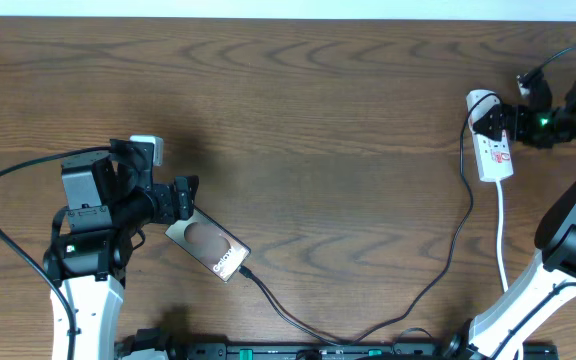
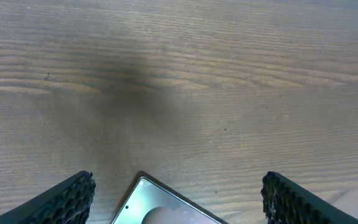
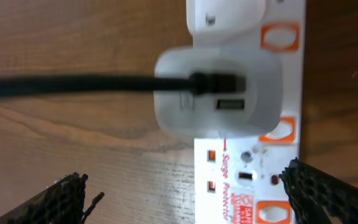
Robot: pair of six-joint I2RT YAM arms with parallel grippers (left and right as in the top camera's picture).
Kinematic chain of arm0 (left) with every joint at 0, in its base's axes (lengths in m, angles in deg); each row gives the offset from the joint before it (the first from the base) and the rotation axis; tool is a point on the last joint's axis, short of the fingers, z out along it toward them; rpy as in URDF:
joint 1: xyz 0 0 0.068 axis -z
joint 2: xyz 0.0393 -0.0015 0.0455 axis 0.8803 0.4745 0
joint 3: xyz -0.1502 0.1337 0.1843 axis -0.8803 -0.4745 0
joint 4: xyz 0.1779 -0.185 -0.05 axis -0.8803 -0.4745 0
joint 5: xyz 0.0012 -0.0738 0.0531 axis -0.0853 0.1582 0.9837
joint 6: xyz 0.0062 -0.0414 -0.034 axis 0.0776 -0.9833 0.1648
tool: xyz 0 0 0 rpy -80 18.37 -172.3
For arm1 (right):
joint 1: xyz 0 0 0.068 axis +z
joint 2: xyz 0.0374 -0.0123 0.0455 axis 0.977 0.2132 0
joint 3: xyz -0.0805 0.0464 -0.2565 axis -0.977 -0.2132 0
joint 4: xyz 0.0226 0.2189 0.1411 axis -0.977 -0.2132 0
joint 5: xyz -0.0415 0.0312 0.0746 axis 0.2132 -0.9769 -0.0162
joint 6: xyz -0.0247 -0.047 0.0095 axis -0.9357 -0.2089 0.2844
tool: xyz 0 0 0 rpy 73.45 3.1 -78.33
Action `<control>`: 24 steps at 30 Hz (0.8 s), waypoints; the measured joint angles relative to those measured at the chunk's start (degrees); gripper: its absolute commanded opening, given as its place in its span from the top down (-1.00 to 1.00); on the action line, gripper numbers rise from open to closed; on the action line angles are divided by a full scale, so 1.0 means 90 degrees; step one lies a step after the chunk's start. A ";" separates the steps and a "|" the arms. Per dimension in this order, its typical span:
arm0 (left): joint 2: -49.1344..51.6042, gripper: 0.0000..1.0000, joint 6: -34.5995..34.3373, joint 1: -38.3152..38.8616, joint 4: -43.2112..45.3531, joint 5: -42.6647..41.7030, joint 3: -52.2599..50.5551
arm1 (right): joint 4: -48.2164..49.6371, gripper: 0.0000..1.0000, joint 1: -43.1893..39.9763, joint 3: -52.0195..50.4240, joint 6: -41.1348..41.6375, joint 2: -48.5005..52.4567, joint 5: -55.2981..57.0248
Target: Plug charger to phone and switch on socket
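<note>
Overhead view: a brown wood-grain table [image 1: 298, 90] carries every item.

(a) The left gripper [image 1: 186, 195] sits toward 8 o'clock from the table's middle. In the left wrist view the left gripper [image 2: 179, 179] has its jaws spread wide. One corner of the phone [image 2: 166, 208] lies between the fingers [image 2: 73, 196] and touches neither.

(b) The right gripper [image 1: 518, 110] is at 2 o'clock, just beside the socket. In the right wrist view the right gripper [image 3: 191, 199] stands wide over the strip and holds nothing.

(c) The charger [image 1: 438, 265] runs from the socket toward 6 o'clock, then curves back to the phone's 4 o'clock end. Its tip meets that end; whether it is fully seated cannot be told.

(d) The phone [image 1: 206, 240] lies flat and slanted, one end at 10 o'clock, the other at 4 o'clock. White lettering at the 4 o'clock end is too small to read with certainty.

(e) The socket [image 1: 496, 150] is a white strip with a white cord [image 1: 501, 235] leaving toward 6 o'clock.

(f) In the right wrist view the socket [image 3: 247, 168] bears orange-red markings and red lettering reading "Surge Protector".

(g) A white adapter [image 3: 216, 93] sits on the strip at 12 o'clock. The charger [image 3: 73, 86] enters one of the adapter's ports.
</note>
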 measured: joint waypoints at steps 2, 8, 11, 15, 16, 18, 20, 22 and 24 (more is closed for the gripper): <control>0.0000 -0.71 0.0000 0.0000 0.0000 0.0000 0.0000 | 0.0126 -0.99 0.0015 -0.0189 0.0056 0.0000 -0.0002; 0.0000 -0.72 0.0002 0.0000 0.0000 0.0000 0.0000 | 0.0287 -0.98 0.0051 -0.0265 0.0085 0.0000 -0.0005; 0.0000 -0.71 0.0002 0.0000 0.0000 0.0000 0.0000 | 0.0471 -0.99 0.0056 -0.0265 0.0100 0.0000 -0.0007; 0.0000 -0.71 0.0000 0.0000 0.0000 0.0000 0.0000 | 0.0712 -0.99 0.0068 -0.0265 0.0119 0.0000 -0.0007; 0.0000 -0.72 0.0002 0.0000 0.0000 0.0000 0.0000 | 0.0731 -0.99 0.0078 -0.0265 0.0146 0.0000 -0.0010; 0.0000 -0.71 0.0000 0.0000 0.0002 0.0000 0.0000 | 0.0748 -0.99 0.0092 -0.0265 0.0172 0.0002 -0.0015; 0.0000 -0.71 0.0002 0.0000 0.0000 0.0000 0.0000 | 0.0763 -0.99 0.0119 -0.0265 0.0194 0.0024 -0.0046; 0.0000 -0.71 0.0002 0.0000 0.0000 0.0000 0.0000 | 0.0767 -0.99 0.0143 -0.0265 0.0209 0.0083 -0.0075; 0.0000 -0.71 0.0002 0.0000 0.0002 0.0000 0.0000 | 0.0772 -0.99 0.0146 -0.0265 0.0228 0.0143 -0.0073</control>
